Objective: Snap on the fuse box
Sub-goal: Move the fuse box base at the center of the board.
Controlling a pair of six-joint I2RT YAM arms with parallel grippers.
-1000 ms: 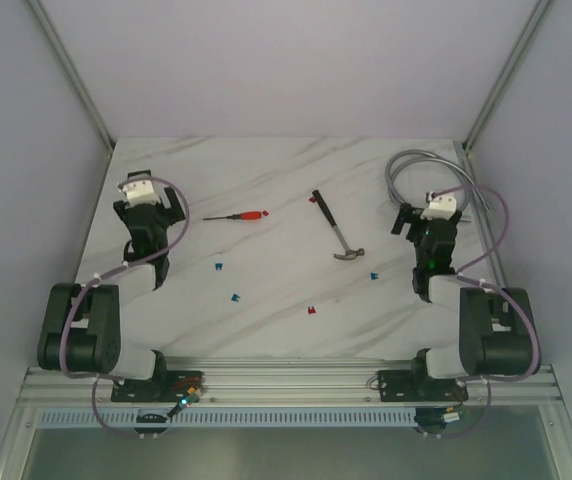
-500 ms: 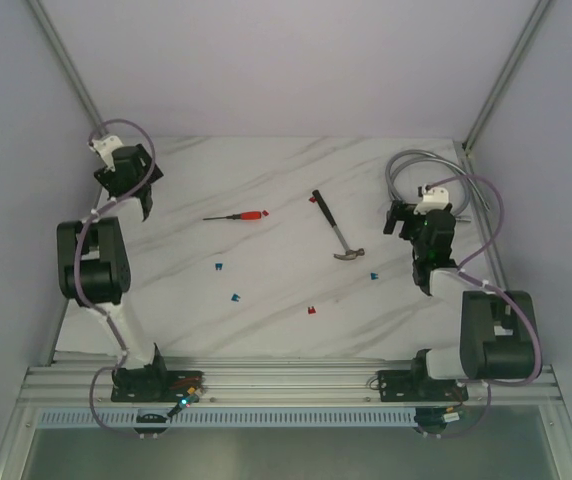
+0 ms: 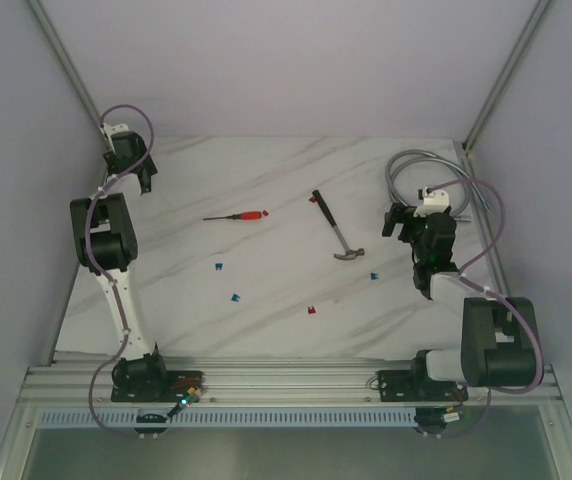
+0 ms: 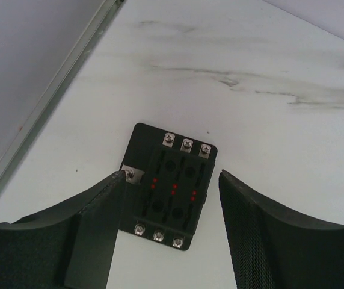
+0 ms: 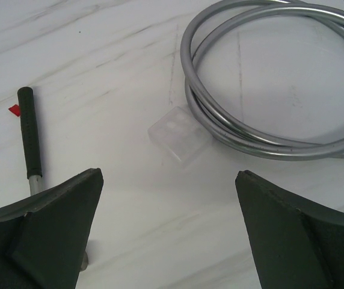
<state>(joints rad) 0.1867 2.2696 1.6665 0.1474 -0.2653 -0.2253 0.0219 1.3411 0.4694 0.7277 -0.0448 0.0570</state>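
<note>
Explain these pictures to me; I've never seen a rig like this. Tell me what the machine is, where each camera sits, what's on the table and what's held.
These are two robot arms bolted at the near edge of a marble table. The wide picture comes from a fixed camera above and behind them; the other two come from wrist cameras, so the dark shapes at the bottom are each arm's own fingers. The left fingers are open over the black fuse box in the far left corner. The right fingers are open above a small clear plastic piece, probably its lid, beside a coiled grey tube. A hammer, a screwdriver and tiny loose fuses lie between. Nothing is held.
</note>
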